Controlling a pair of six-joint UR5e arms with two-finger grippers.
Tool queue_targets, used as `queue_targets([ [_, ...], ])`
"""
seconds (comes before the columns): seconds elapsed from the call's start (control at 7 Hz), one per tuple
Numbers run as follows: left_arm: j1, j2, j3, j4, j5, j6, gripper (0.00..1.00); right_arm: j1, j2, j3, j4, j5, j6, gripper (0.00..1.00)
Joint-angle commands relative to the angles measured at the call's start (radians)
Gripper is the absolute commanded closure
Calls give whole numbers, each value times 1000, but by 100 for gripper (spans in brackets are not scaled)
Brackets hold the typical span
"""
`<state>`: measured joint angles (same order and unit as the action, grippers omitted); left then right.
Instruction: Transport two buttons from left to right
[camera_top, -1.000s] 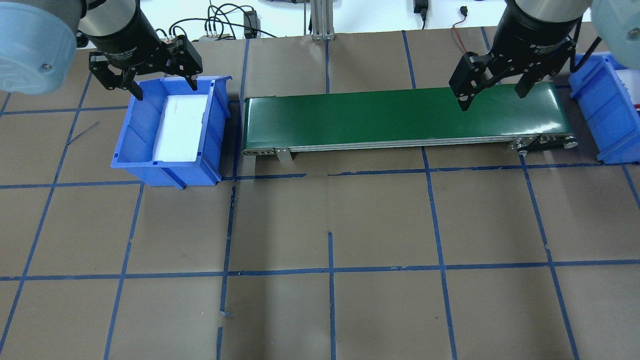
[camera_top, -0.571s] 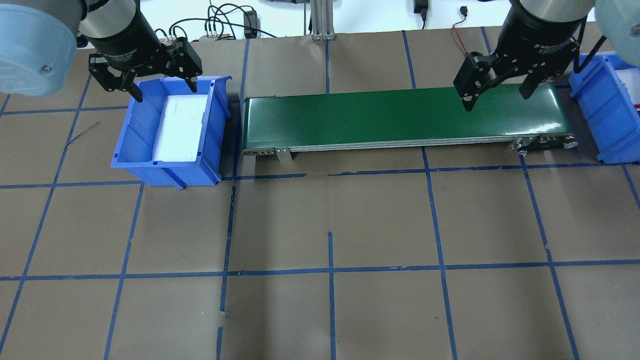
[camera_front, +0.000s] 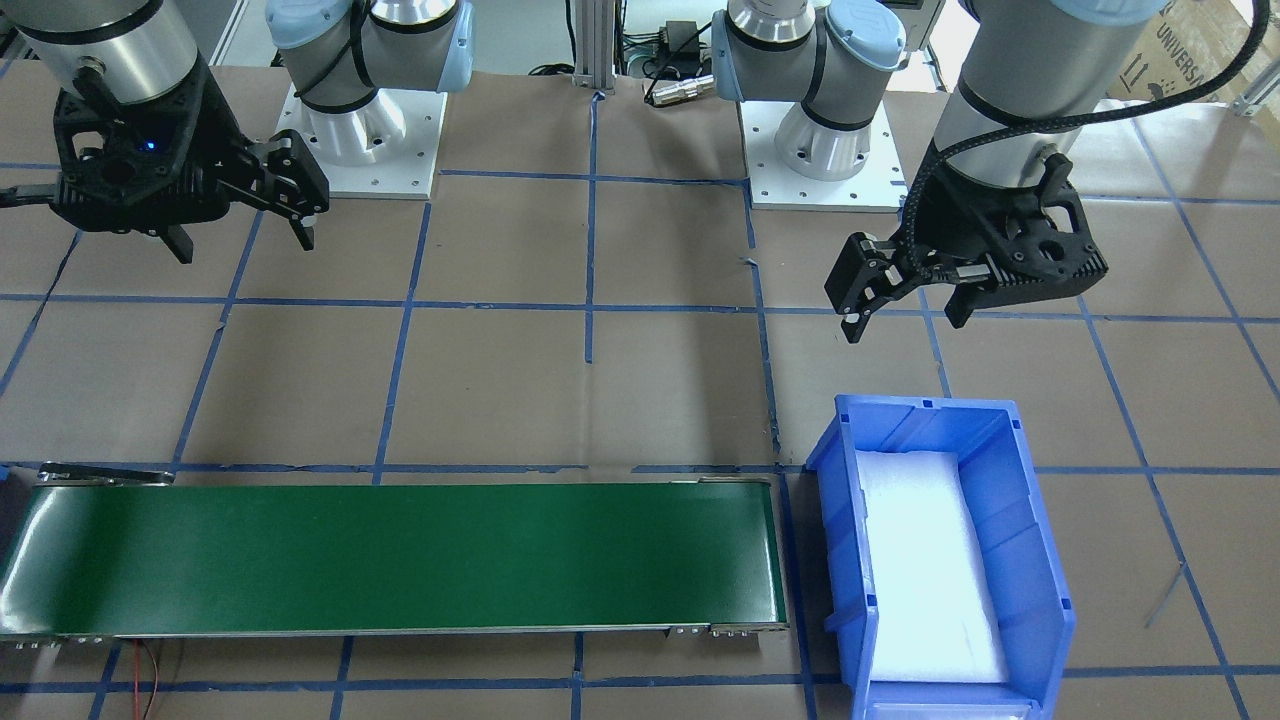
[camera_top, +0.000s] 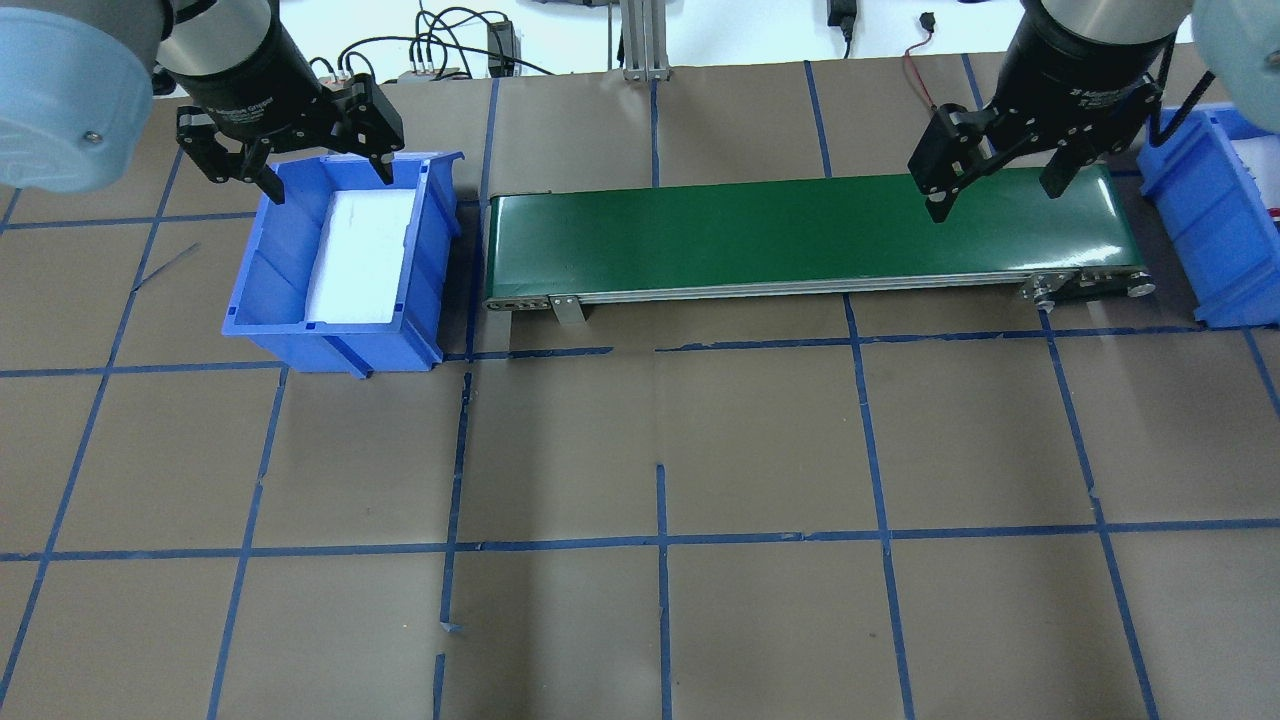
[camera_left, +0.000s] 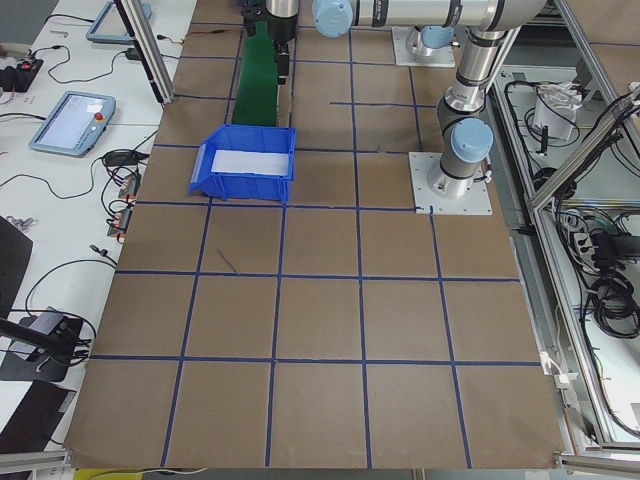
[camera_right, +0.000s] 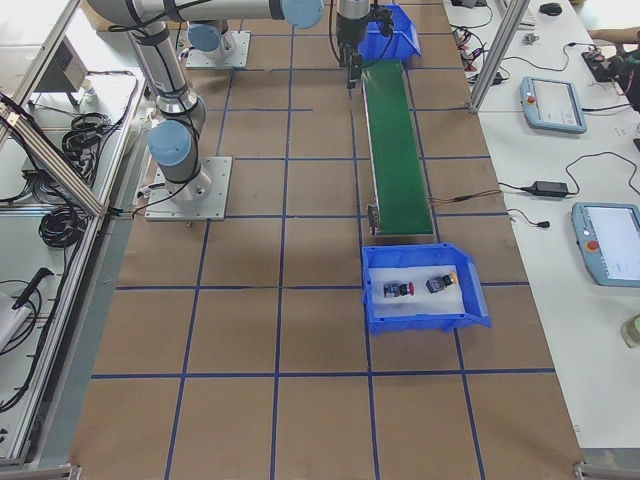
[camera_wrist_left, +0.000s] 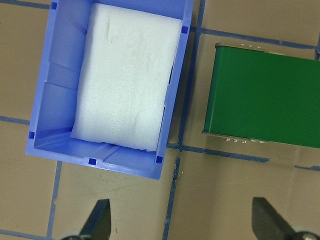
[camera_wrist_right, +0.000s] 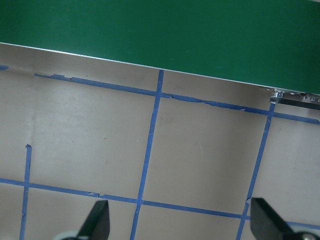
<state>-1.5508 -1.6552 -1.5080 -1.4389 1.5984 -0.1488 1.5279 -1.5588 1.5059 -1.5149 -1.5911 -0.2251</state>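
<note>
The red-capped button (camera_right: 398, 290) is lying on the white foam liner (camera_right: 418, 297) inside the blue bin (camera_right: 425, 318), its dark blocky body sitting toward the bin's 9 o'clock side. The yellow-capped button (camera_right: 440, 283) is resting on the same foam at 3 o'clock from the red one, apart from it and slightly angled. Both are showing too small for finer detail.

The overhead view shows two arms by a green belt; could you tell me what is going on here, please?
Nothing is being held right now. The left pincer hangs open, high up near the left bin, which holds only a white foam pad. The right pincer hangs open near the right end of the belt, which carries nothing. The red button and the yellow button lie in the right bin, so the transfer looks done.
</note>
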Motion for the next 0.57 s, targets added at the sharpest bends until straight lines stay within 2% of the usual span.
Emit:
queue_targets([
  [0.0, 0, 0, 0, 0, 0, 0, 0, 0, 0, 2, 1, 0, 1, 0],
  [0.43, 0, 0, 5, 0, -2, 0, 0, 0, 0, 2, 1, 0, 1, 0],
])
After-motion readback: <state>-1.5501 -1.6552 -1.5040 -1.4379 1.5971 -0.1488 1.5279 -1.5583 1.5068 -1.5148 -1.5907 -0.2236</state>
